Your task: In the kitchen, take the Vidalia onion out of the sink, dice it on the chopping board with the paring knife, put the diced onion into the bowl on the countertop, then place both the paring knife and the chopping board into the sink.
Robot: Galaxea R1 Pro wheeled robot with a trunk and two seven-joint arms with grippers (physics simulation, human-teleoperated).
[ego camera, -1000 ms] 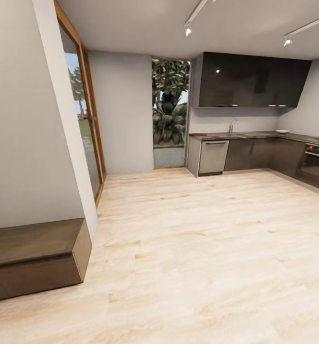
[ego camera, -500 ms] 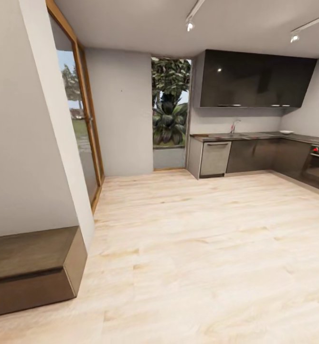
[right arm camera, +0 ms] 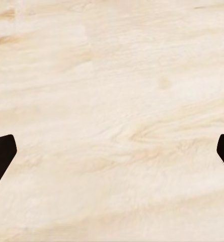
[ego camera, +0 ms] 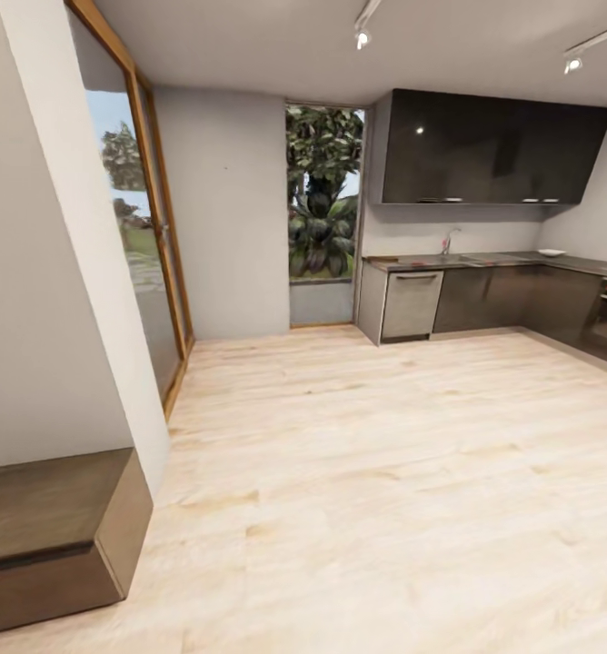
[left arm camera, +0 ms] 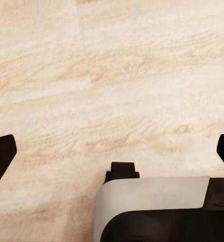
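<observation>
My left gripper [left arm camera: 112, 151] is spread wide: its 2 dark fingertips [left arm camera: 1, 154] sit at opposite edges of the left wrist view with nothing between them, holding and touching nothing. Below them lies the pale wood floor [left arm camera: 117, 75], and part of my own grey and black body [left arm camera: 157, 206] shows under the gripper. My right gripper [right arm camera: 112, 154] is just as wide apart, its 2 fingertips [right arm camera: 0, 154] at the far edges of the right wrist view, empty, with bare floor planks beneath.

From my head, the kitchen [ego camera: 494, 227] stands across the room at the far right. Its countertop [ego camera: 485, 261] runs as a long dark strip along the back wall, its long axis left to right, then turns toward me at the right corner. The sink [ego camera: 458, 258] is set into that strip under the curved chrome tap [ego camera: 446, 240]; I cannot see into the basin from here. The bowl [ego camera: 551, 252] is a small white shape on the countertop, well right of the tap. Glossy black upper cabinets [ego camera: 494, 150] hang above. A low brown bench [ego camera: 49, 536] sits near me at the left.
</observation>
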